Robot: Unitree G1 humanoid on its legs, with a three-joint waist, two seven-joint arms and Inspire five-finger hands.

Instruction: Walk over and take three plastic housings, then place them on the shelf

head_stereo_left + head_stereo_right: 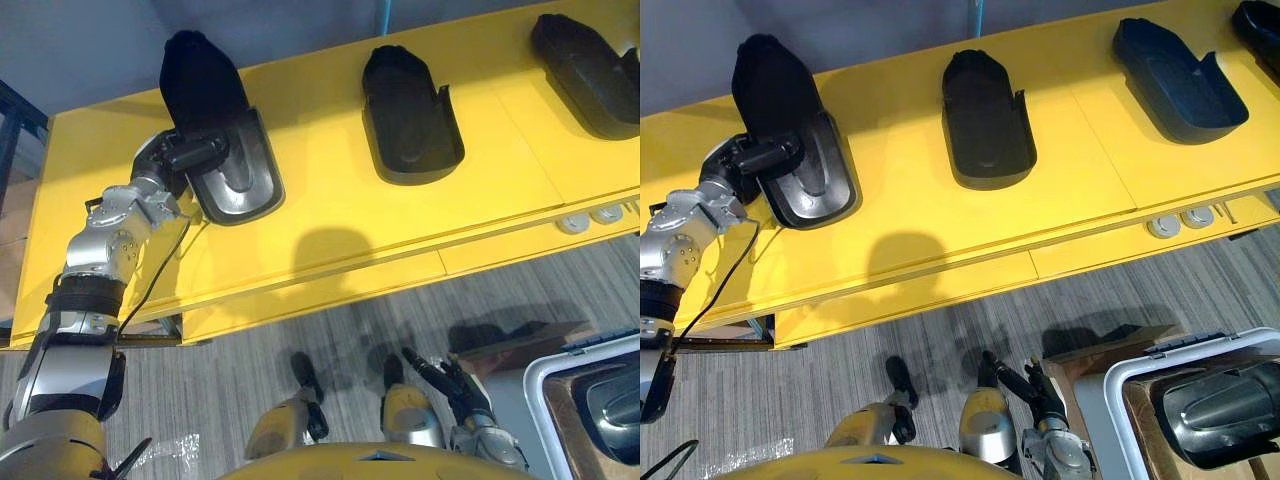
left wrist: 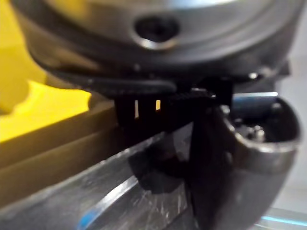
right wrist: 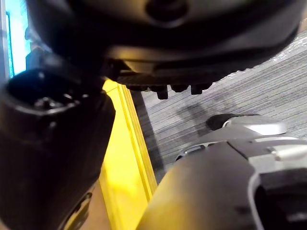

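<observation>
Now, in the left eye view, the left hand (image 1: pixel 188 155) grips the left housing (image 1: pixel 225 160) by its near left side on the yellow shelf (image 1: pixel 330 230). The housing's long way runs from the shelf's front edge toward its back edge. The middle housing (image 1: pixel 408 118) and right housing (image 1: pixel 590 70) lie further right.

In the right eye view, the right hand (image 1: pixel 1045 398) hangs low below the front edge, loose and holding nothing.

In the left wrist view, the left hand pinches the shiny rim. It probably only needs to let go.
</observation>
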